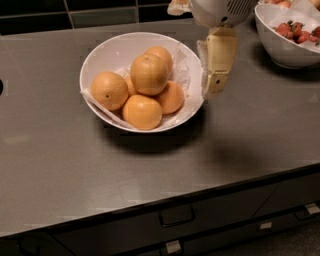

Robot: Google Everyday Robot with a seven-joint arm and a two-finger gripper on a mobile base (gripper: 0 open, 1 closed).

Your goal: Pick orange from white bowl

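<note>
A matte grey desk (70,170) runs back to a dark tiled wall (40,20), with dark drawers (175,220) under its front edge. The white bowl (102,50) sits mid-desk; the orange (148,74) rests atop the other fruit inside it. The end effector (211,89) hangs just beside the bowl's right rim, holding nothing; it is fully open. A smaller bowl (280,47) of red fruit sits at the far right.

We see a grey brushed-metal surface (65,165) carrying a glossy white round bowl (280,52) of red fruit (295,31), possibly strawberries, far right. Dark drawers (210,220) sit below, dark wall tiles (40,15) behind. The pincer (216,86) hangs left of that bowl.
</note>
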